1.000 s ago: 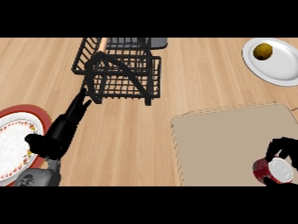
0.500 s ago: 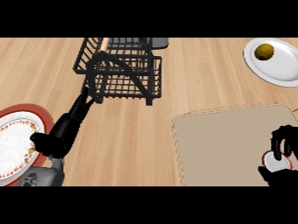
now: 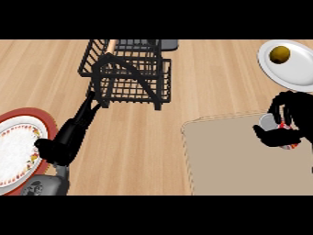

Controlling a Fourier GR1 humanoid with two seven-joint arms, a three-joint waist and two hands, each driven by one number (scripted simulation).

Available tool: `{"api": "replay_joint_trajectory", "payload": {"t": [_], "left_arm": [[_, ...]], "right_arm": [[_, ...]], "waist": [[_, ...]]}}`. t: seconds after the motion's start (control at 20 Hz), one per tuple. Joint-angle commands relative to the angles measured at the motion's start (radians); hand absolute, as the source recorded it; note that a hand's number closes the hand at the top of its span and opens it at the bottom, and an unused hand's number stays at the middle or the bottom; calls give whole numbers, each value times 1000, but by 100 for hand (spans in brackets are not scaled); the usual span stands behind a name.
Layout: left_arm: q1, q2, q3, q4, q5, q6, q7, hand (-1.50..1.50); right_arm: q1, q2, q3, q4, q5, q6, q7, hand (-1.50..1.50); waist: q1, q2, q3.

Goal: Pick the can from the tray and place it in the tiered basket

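Right hand (image 3: pixel 305 118) curled round the can (image 3: pixel 270 124), at the tray's (image 3: pixel 233 160) right side; only its grey top and a bit of red show, can't tell if it's off the tray. Left hand (image 3: pixel 69 136) open, fingers straight, tips near the basket's (image 3: pixel 135 87) near-left corner. Basket is well apart from the can, on the surface (image 3: pixel 138 151)

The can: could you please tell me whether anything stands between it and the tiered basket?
Nothing visible does. The right robot hand curls round the can over the tray, and only wooden counter lies before the tiered basket.
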Motion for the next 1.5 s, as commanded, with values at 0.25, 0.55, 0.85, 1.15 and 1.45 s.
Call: {"api": "replay_joint_trajectory", "payload": {"t": [0.25, 0.55, 0.85, 1.15, 1.45], "left_arm": [[-28, -14, 10, 114, -25, 6, -23, 0], [0, -15, 1, 55, -21, -4, 12, 0], [7, -30, -4, 58, -27, -9, -15, 0], [-49, -16, 13, 41, -11, -21, 67, 0], [-9, -26, 0, 12, -16, -28, 30, 0]], "right_arm": [[-210, 127, -116, -123, -163, -22, 5, 150], [-516, 186, -126, -119, -224, 96, 269, 150], [-804, 314, -94, 43, -174, 64, 432, 150], [-999, 423, -103, 372, -117, -19, 379, 150], [-1140, 562, -77, 645, -49, -131, 330, 150]], "waist": [[-13, 6, -6], [-2, 4, -6], [4, 5, -7], [15, 11, -7], [27, 12, -7]]}}
